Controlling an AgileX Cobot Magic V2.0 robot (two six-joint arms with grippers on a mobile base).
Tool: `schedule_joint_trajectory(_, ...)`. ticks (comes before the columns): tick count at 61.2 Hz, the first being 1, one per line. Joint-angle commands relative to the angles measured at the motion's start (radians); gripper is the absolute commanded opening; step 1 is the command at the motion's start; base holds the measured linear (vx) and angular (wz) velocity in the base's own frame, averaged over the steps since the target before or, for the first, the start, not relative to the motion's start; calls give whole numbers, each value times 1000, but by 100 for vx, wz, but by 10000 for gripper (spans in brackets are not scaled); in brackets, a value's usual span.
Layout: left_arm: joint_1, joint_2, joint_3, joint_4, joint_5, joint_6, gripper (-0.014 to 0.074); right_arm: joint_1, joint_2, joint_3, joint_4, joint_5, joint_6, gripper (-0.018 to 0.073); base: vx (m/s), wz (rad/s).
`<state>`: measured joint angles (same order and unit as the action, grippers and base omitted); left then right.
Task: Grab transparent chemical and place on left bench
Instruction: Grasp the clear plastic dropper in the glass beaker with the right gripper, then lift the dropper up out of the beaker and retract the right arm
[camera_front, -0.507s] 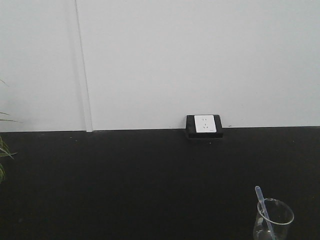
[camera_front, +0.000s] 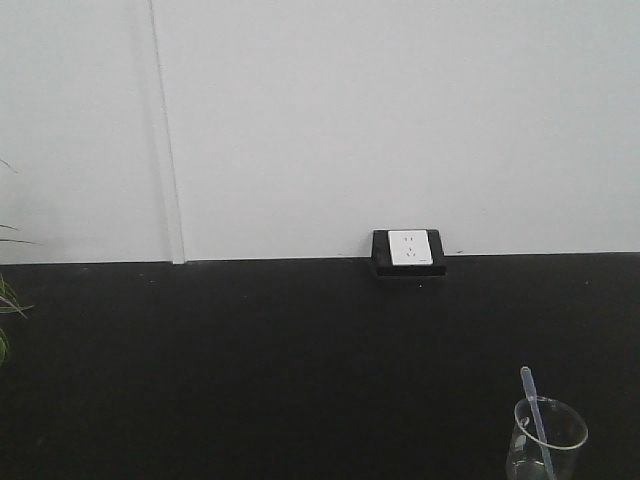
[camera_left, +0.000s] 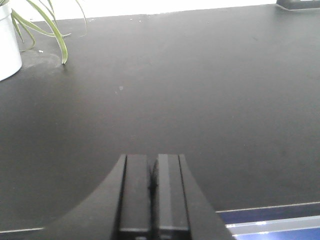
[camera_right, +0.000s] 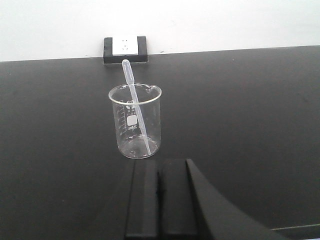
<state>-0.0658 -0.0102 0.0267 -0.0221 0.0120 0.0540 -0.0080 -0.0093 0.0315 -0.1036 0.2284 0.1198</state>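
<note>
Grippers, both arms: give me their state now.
Left gripper: closed, holding nothing.
Right gripper: closed, holding nothing; pipette stands in the beaker ahead.

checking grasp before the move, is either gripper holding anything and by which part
Nothing is held: left gripper and right gripper are shut, empty; the pipette leans inside the beaker.

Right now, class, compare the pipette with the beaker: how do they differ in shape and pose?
The pipette is thin; the beaker is wide. The pipette leans inside, its top above the rim; the beaker stands upright on the black bench. The beaker bears white markings; the pipette looks plain. Both are clear.
</note>
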Motion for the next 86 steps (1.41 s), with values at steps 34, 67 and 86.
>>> schedule_joint_trajectory(34, -2, -19, 16, -1, -78, -8, -3, -6, 6, 6, -5, -316, -9, -7, 0, 0)
schedule_joint_trajectory(67, -2, -19, 16, -1, -78, -8, -3, -5, 440, -230, -4, -673, -15, -6, 0, 0)
schedule_joint_trajectory(86, -2, -19, 16, -1, -78, -8, -3, -5, 793, -256, -171, -843, -12, 97, 0, 0)
